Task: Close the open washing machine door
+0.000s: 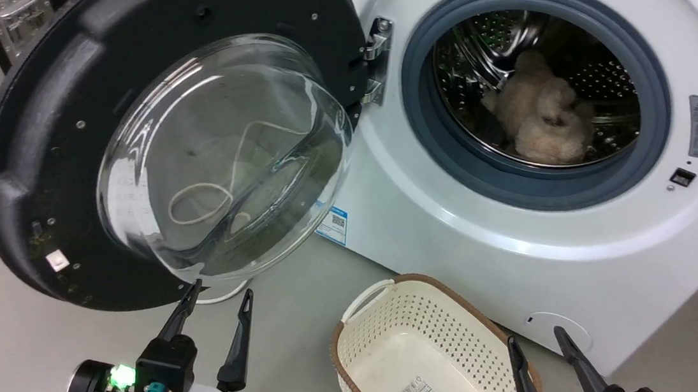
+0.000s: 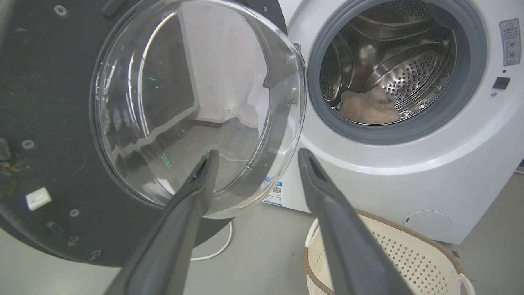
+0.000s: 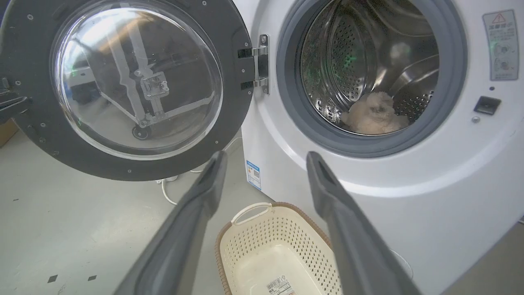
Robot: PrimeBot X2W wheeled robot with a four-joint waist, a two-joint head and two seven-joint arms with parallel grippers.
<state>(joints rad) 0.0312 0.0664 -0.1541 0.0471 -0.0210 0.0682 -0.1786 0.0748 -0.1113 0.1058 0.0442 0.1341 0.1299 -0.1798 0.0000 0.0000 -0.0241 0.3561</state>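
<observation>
The washing machine door (image 1: 42,128) stands swung wide open to the left, its black frame and bulging glass bowl (image 1: 225,152) facing me, hung on a metal hinge (image 1: 376,58). The white washing machine (image 1: 511,237) shows its grey gasket and steel drum with a fluffy cream item (image 1: 542,118) inside. My left gripper (image 1: 221,292) is open just below the glass bowl's lower edge, fingertips close to it. In the left wrist view the door (image 2: 45,123) looms ahead and the left gripper (image 2: 256,157) spreads before the bowl. My right gripper (image 1: 534,339) is open, low before the machine's front.
A cream perforated laundry basket (image 1: 366,351) sits on the grey floor between the grippers, in front of the machine. A white cable (image 1: 224,296) lies on the floor under the door. A blue label (image 1: 333,223) marks the machine's lower left front.
</observation>
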